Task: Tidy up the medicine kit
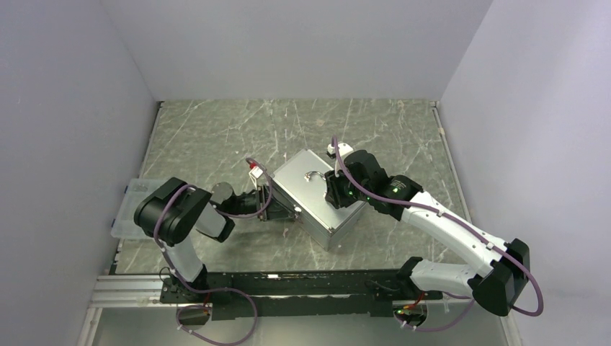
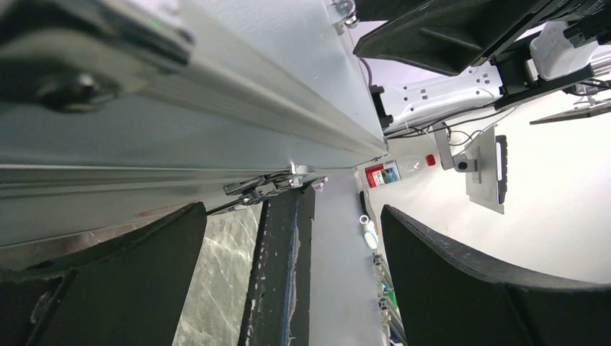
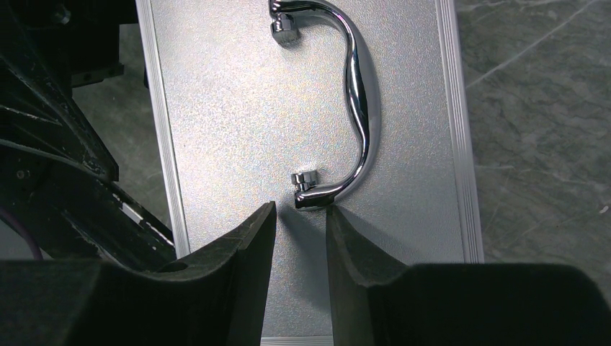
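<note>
Left gripper (image 1: 277,205) wide at medicine kit (image 1: 317,202) left face; right gripper (image 3: 299,216) narrow, empty, over lid beside handle (image 3: 360,94). Clear box (image 1: 128,216) well left; back wall well apart.

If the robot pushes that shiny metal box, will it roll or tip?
Probably neither: the medicine kit is boxy and sits flat, so it should slide. Its smooth metal sides look slippery; the handle seems easier to grab.
</note>
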Controlling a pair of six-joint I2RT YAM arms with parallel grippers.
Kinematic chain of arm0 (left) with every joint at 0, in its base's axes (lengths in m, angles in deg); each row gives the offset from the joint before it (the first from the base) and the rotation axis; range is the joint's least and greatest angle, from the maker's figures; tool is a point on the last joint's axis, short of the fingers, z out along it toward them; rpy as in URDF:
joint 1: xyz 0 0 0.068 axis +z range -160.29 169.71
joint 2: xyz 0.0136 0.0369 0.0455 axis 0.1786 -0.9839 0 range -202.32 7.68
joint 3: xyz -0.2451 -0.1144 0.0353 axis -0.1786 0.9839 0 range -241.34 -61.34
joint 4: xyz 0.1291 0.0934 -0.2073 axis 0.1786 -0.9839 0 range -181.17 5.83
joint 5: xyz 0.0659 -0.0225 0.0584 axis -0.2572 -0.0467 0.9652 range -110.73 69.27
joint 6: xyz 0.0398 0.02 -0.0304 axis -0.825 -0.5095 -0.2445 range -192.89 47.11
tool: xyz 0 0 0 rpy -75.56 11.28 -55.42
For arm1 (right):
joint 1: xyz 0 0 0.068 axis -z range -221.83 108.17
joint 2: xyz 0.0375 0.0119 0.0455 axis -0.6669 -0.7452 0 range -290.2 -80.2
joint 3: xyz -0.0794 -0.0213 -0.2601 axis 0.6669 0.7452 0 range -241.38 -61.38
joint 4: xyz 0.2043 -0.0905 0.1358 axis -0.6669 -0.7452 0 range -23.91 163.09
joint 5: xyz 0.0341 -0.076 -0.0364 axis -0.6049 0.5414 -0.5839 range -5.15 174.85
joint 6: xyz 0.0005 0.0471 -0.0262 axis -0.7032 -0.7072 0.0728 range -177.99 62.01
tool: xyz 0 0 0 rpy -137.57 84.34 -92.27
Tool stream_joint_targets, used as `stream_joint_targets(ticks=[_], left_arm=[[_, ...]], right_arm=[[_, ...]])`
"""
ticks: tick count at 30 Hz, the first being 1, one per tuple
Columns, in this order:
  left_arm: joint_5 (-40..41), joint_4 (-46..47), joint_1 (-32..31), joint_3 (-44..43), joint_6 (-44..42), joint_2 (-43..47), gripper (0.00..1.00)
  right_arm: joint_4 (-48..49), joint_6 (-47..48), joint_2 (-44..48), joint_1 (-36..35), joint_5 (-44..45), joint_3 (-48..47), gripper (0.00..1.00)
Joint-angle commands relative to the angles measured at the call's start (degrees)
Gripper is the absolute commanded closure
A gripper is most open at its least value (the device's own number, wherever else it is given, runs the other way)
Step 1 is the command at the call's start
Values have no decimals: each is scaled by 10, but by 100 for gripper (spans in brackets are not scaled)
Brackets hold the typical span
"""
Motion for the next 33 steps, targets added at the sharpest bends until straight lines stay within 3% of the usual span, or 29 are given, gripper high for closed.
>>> stream_joint_targets(ticks=[1, 33], left_arm=[[-32, 90, -11, 2, -11, -16, 2], [-16, 69, -15, -38, -27, -43, 6]], right_arm=[[-14, -6, 7, -3, 5, 2, 65], [-12, -6, 17, -4, 7, 15, 64]])
